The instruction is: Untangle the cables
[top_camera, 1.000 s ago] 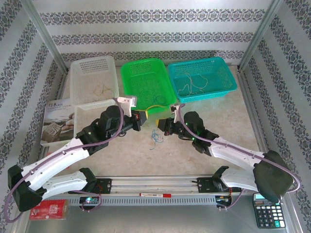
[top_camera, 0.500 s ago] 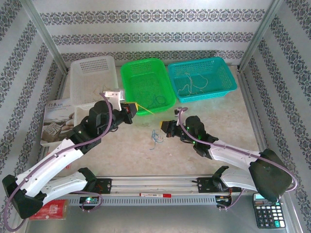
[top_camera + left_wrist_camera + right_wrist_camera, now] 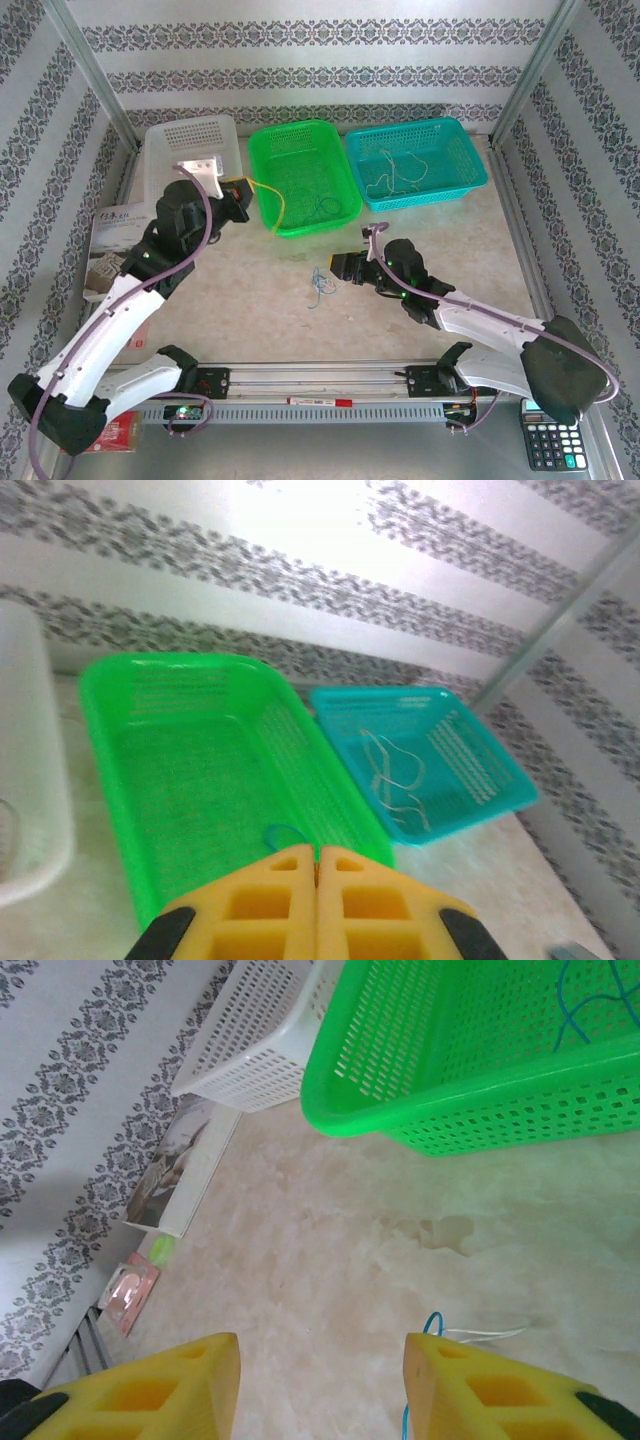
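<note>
The left end effector (image 3: 240, 190) is clenched, seemingly on a yellow cable (image 3: 281, 203) hanging in the air. The right end effector (image 3: 338, 266) is held open, and a blue cable (image 3: 320, 285) is seen on the tabletop (image 3: 260, 295) just before it.

Pale marbled table (image 3: 250, 300) with three baskets in a row along its far side.

From left to right stand a white basket (image 3: 190, 140), a green basket (image 3: 300, 160) and a teal basket (image 3: 455, 150), close side by side. A small tangle of thin blue and whitish cables (image 3: 321, 283) lies loose on the bare top in front of the green basket, apart from it. A booklet (image 3: 112, 240) lies at the left edge beside the white basket. A red packet (image 3: 130, 1295) lies toward the near left corner, and a calculator (image 3: 551, 432) at the near right.
</note>
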Robot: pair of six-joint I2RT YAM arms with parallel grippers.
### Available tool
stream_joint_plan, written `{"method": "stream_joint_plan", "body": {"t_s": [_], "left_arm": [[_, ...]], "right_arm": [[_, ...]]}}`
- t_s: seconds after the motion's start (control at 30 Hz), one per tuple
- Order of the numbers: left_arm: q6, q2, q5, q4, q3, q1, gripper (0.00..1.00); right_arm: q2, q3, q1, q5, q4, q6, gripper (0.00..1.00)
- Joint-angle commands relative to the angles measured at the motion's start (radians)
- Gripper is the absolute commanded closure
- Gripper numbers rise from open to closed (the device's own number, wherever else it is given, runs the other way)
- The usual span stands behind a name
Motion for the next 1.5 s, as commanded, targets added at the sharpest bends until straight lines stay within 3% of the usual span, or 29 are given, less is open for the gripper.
{"method": "stream_joint_plan", "body": {"t_s": [0.0, 0.27, 0.77, 0.87, 1.0, 1.13, 1.27, 1.47], "left_arm": [[0.083, 0.031, 0.017, -0.043, 0.04, 0.105, 1.0], [0.106, 0.194, 0.069, -0.011, 0.095, 0.343, 1.0], [0.058, 0.577, 0.13, -0.02, 0.305, 0.62, 1.0], [0.032, 0.63, 0.16, -0.024, 0.347, 0.639, 0.8], [0.0, 0.646, 0.213, -0.003, 0.362, 0.64, 0.41], [-0.019, 0.612, 0.284, 0.019, 0.341, 0.64, 0.18], [-0.059, 0.54, 0.394, 0.061, 0.269, 0.633, 0.05], [-0.117, 0.385, 0.502, 0.116, 0.104, 0.558, 0.01]], "right_arm": [[-0.043, 0.006, -0.005, -0.004, -0.035, -0.019, 0.5], [-0.12, -0.034, -0.007, 0.011, -0.088, -0.011, 0.48], [-0.267, -0.08, -0.013, 0.038, -0.217, -0.016, 0.48], [-0.29, -0.08, -0.016, 0.049, -0.237, -0.016, 0.48], [-0.328, -0.068, -0.034, 0.067, -0.286, -0.014, 0.48], [-0.353, -0.016, -0.055, 0.071, -0.345, -0.028, 0.48], [-0.336, 0.061, -0.076, 0.061, -0.379, -0.043, 0.47], [-0.247, 0.156, -0.078, 0.02, -0.388, -0.063, 0.47]]}}
